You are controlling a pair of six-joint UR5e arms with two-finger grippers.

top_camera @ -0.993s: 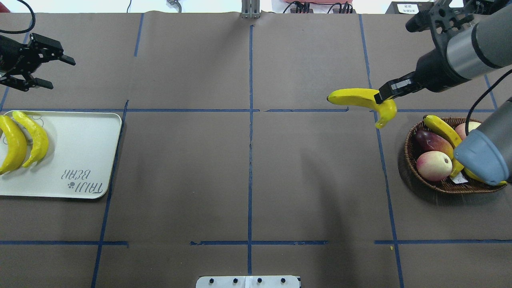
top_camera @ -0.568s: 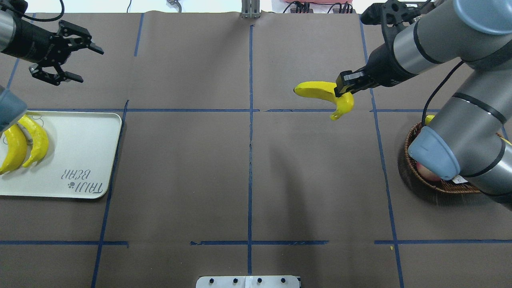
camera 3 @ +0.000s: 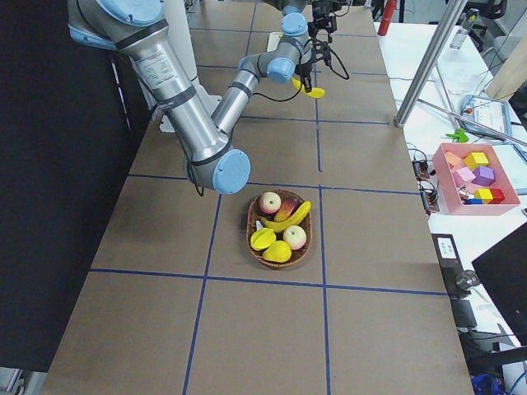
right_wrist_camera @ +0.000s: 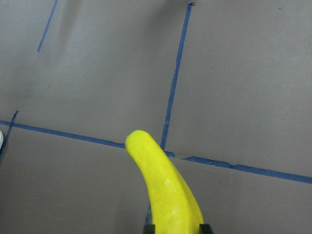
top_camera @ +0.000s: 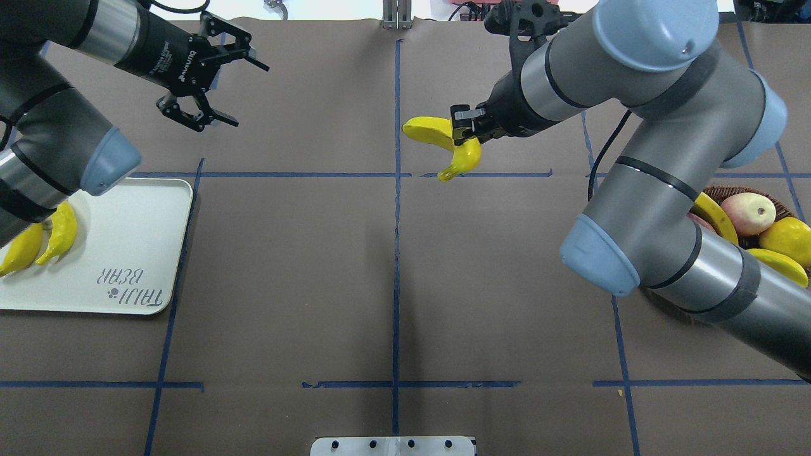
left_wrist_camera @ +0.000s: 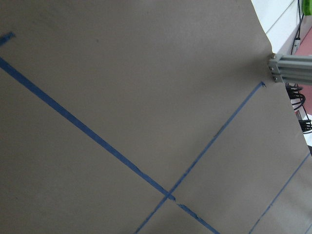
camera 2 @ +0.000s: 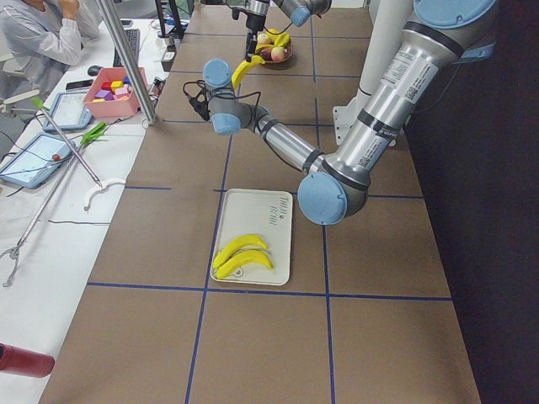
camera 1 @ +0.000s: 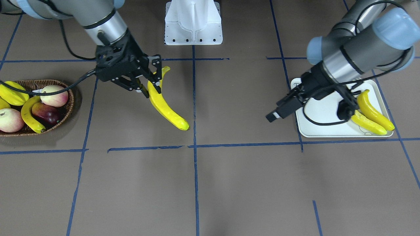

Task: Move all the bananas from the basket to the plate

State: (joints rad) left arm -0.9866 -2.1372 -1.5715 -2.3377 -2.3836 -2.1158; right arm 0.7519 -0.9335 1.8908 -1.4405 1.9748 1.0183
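Note:
My right gripper (top_camera: 466, 130) is shut on a yellow banana (top_camera: 431, 128) and holds it in the air just right of the table's centre line. The same banana (right_wrist_camera: 165, 185) fills the bottom of the right wrist view and hangs well above the table (camera 1: 167, 109). My left gripper (top_camera: 247, 94) is open and empty, between the plate (top_camera: 127, 240) and the centre line. Two bananas (camera 1: 374, 111) lie on the plate's outer end, partly covered by my left arm in the overhead view. One banana (camera 1: 29, 114) lies in the wicker basket (camera 1: 67, 111).
The basket also holds peaches (camera 1: 54, 95), a dark red fruit (camera 1: 46, 111) and a yellow starfruit (camera 1: 11, 93). My right arm covers much of the basket (top_camera: 719, 190) from overhead. The white robot base (camera 1: 193, 23) stands at the near edge. A side table with a person (camera 2: 38, 34) lies beyond.
My right arm has carried the banana leftward, away from the basket, to near the centre line. My left arm has swung rightward, away from the plate, its gripper still open.

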